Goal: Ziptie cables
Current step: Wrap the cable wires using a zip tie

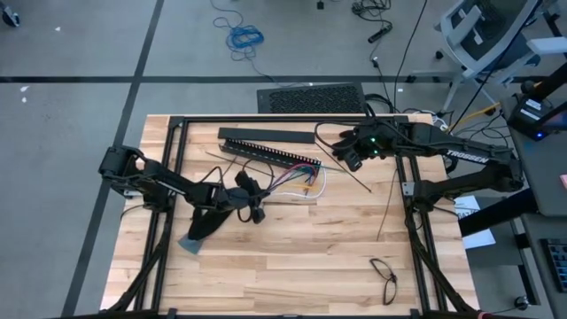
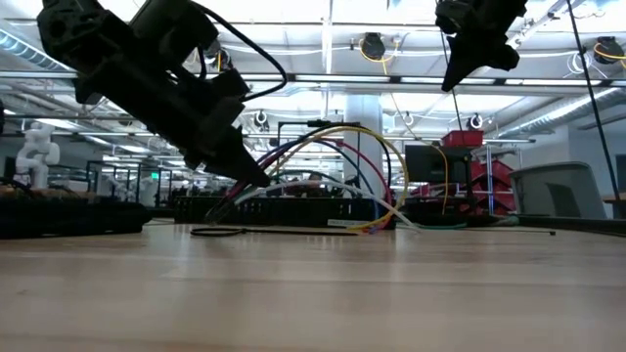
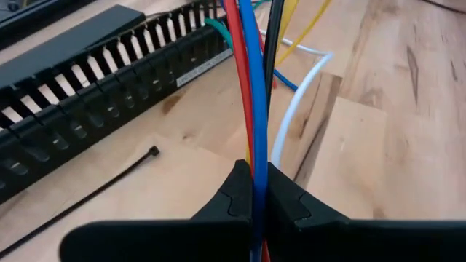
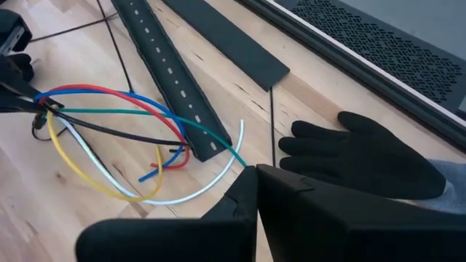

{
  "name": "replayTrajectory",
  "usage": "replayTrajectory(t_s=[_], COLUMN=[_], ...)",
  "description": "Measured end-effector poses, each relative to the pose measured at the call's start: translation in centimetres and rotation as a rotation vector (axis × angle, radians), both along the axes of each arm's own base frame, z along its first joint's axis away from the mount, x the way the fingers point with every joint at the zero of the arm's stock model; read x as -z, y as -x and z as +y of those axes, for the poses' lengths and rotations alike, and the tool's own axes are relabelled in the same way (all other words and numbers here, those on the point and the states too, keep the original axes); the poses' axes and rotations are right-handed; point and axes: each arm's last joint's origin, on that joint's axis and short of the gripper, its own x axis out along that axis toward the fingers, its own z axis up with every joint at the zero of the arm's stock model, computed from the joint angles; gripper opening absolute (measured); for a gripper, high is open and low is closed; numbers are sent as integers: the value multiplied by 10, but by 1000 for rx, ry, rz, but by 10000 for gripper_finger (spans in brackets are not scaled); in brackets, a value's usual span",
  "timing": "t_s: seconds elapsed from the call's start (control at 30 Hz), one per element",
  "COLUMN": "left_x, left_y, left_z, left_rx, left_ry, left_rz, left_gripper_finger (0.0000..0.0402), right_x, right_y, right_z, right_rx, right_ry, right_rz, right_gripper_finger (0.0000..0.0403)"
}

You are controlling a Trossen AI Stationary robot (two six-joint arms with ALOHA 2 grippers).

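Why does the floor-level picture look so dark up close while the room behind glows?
Low view: ceiling lamps backlight the scene, so the left claw on the cables is a silhouette, and the near table is blurred. Left wrist view: its fingers are soft, cables crisp.

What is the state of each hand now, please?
Left hand: closed on the cables.
Right hand: closed, holding nothing, raised above the table.
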Motion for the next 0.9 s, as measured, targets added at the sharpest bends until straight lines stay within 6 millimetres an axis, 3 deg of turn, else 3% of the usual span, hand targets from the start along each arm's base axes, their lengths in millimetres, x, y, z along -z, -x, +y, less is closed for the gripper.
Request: replayTrajectory(t_s=[0.43, 0.6, 0.9], left_x=[0, 9, 16], left_y=[-1, -3, -5], left_z=[0, 0, 2], left_rx=[-6, -1, 7], left_ry=[-3, 4, 19], left_rz=[-14, 15, 30], left_gripper_finger=[13, 17, 103], right_x=[0, 0, 0], right_y=[0, 0, 0], right_z=[0, 0, 0], right_rx=[-4, -4, -7], right_ry=[2, 2, -1], right_rz=[2, 2, 1], right_gripper_finger=[0, 0, 0])
